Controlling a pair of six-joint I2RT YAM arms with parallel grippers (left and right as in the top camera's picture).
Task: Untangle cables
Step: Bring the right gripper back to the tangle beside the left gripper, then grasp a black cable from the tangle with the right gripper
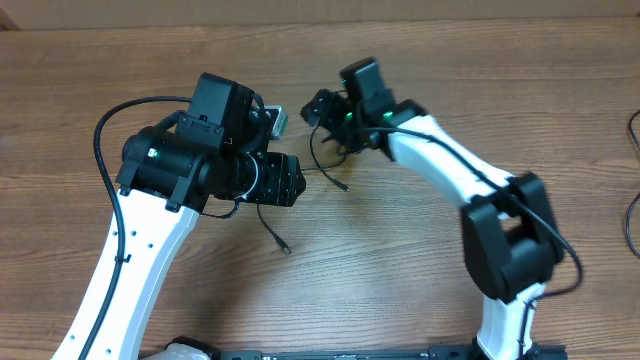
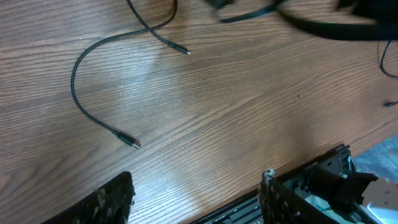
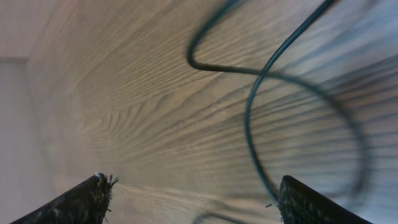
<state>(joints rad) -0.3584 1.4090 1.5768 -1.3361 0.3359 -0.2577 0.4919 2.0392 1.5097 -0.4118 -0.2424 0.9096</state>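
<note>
Two thin black cables lie on the wooden table. In the overhead view one cable [image 1: 330,176] curves from under my right gripper [image 1: 318,110] down to a small plug. The other cable [image 1: 272,232] trails from below my left gripper [image 1: 290,182] toward the table's front. In the left wrist view the long cable [image 2: 73,87] loops left and ends in a plug. A shorter cable end [image 2: 168,42] lies farther off. My left gripper [image 2: 193,199] is open and holds nothing. My right gripper [image 3: 196,199] is open, low over a looping cable [image 3: 249,118] that passes just inside its right finger [image 3: 311,202].
The two arms stand close together over the table's middle, their wrists clearly apart. The table's front edge and a black rail [image 2: 249,208] lie just past my left fingers. Thicker black arm cables [image 1: 100,150] arc at the left and hang at the right edge.
</note>
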